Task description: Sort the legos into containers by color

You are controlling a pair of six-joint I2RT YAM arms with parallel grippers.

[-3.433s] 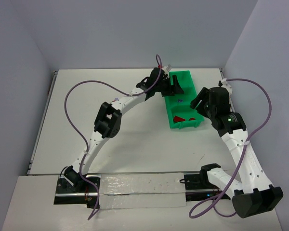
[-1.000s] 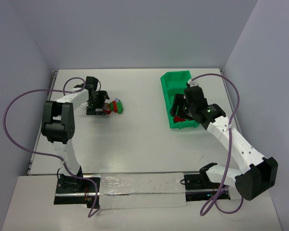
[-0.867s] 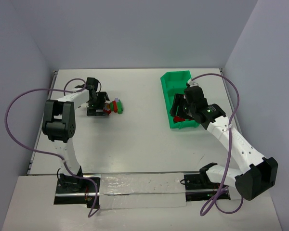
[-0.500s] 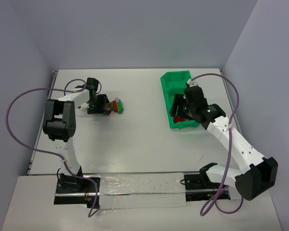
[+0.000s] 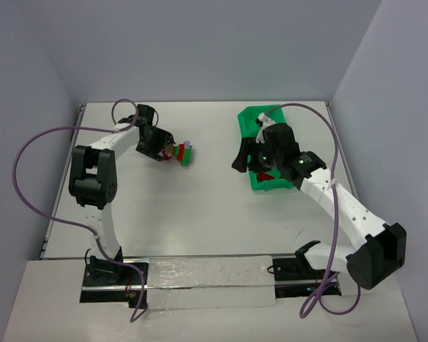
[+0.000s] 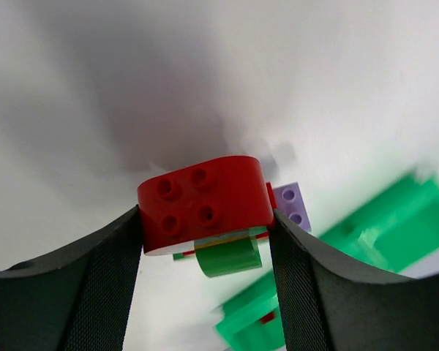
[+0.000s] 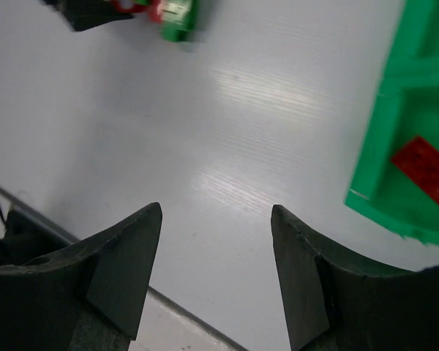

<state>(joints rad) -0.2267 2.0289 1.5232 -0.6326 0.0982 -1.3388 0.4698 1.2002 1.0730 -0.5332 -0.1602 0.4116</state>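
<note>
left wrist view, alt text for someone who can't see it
A red brick with four studs is pinched between two black fingers, white table behind. A green piece shows below it, a purple brick to its right, and a blurred green tray at lower right.

1. The left gripper [image 5: 162, 147], wide a second ago, has closed on a red rounded studded plastic brick [image 6: 205, 203].
2. The small cluster of red and green plastic bricks [image 5: 186, 154] has shifted right.
3. The right gripper [image 5: 241, 160] has swung left off the near end of the long bright green plastic tray [image 5: 272, 112].
</note>
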